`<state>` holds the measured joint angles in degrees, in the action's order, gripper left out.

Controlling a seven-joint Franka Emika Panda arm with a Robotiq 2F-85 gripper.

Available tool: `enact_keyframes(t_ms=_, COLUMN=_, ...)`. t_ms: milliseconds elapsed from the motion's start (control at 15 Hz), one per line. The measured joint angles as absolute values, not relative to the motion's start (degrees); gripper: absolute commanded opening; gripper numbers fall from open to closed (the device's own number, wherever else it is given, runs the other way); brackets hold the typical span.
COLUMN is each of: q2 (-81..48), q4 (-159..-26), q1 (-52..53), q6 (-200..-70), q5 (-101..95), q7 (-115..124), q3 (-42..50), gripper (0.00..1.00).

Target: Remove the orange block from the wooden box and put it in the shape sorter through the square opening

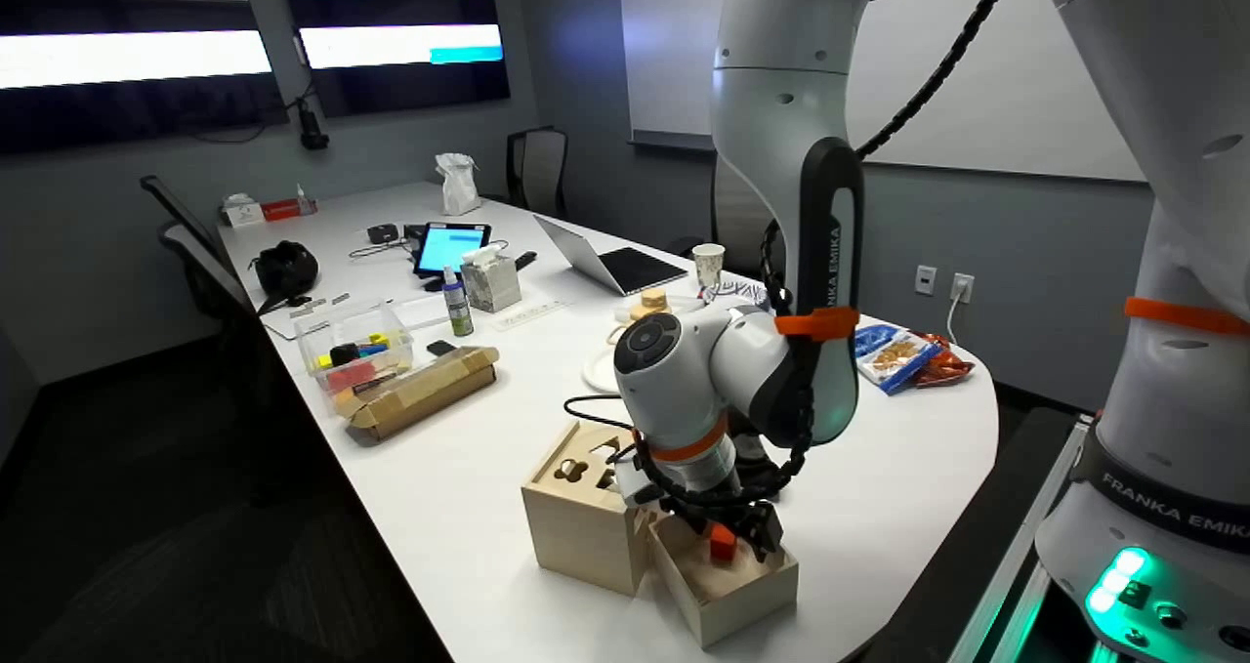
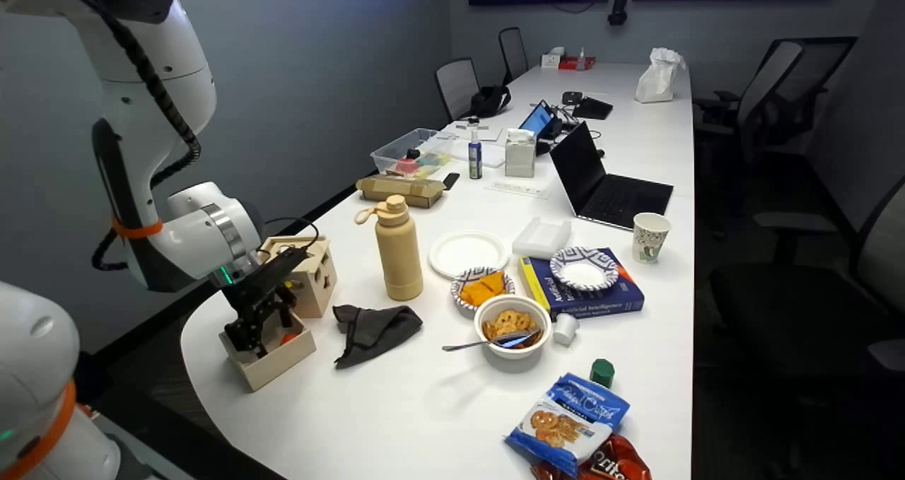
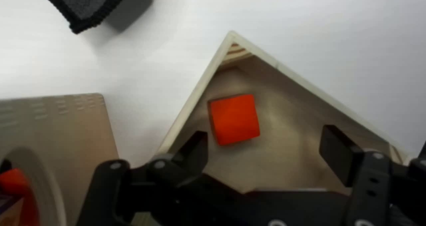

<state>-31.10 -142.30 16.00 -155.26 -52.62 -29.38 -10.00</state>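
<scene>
The orange block [image 3: 234, 119] lies on the floor of the open wooden box [image 3: 196, 91], near one corner. The block also shows in both exterior views [image 1: 723, 543] [image 2: 288, 338], as does the box [image 1: 747, 604] [image 2: 279, 365]. My gripper [image 3: 264, 139] is open and empty, with its fingers over the box. In the wrist view the block lies ahead of the fingertips, nearer the left finger; no contact shows. The shape sorter [image 1: 581, 536] stands right beside the box and also shows in an exterior view [image 2: 317, 282]. Its top [image 3: 70, 129] is partly cut off in the wrist view; the arm hides part of it.
A black folded cloth [image 2: 375, 331] lies beside the box, and a tan bottle [image 2: 399, 254] stands behind it. A bowl of food [image 2: 512, 324], a book [image 2: 601, 303] and a cardboard box [image 1: 425, 390] are farther off. A red-orange piece [image 3: 15, 182] shows through a sorter hole.
</scene>
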Motion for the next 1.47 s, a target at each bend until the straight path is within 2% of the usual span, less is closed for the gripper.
enact_keyframes(t_ms=400, q2=-31.74, q4=-141.05, q1=15.75, q6=-155.45, q5=-55.42, q7=-26.40, q3=-9.59, gripper=0.14)
enact_keyframes(t_ms=467, q2=-31.73, q4=-140.82, q1=15.75, q6=-155.45, q5=-55.91, q7=-25.76, q3=-9.57, gripper=0.18)
enact_keyframes(t_ms=533, q2=-31.70, q4=-140.64, q1=15.75, q6=-155.46, q5=-56.33, q7=-25.26, q3=-9.57, gripper=0.36)
enact_keyframes(t_ms=600, q2=-31.67, q4=-140.49, q1=15.76, q6=-155.47, q5=-56.74, q7=-24.82, q3=-9.57, gripper=0.44)
enact_keyframes(t_ms=667, q2=-31.67, q4=-140.41, q1=15.75, q6=-155.47, q5=-57.02, q7=-24.58, q3=-9.55, gripper=0.44)
enact_keyframes(t_ms=800, q2=-31.78, q4=-140.46, q1=15.68, q6=-155.46, q5=-57.46, q7=-24.26, q3=-9.53, gripper=0.57)
enact_keyframes(t_ms=1133, q2=-31.61, q4=-142.24, q1=15.65, q6=-156.76, q5=-60.30, q7=-21.08, q3=-8.97, gripper=0.98)
enact_keyframes(t_ms=1467, q2=-29.97, q4=-145.44, q1=16.61, q6=-158.52, q5=-65.38, q7=-15.25, q3=-7.69, gripper=1.00)
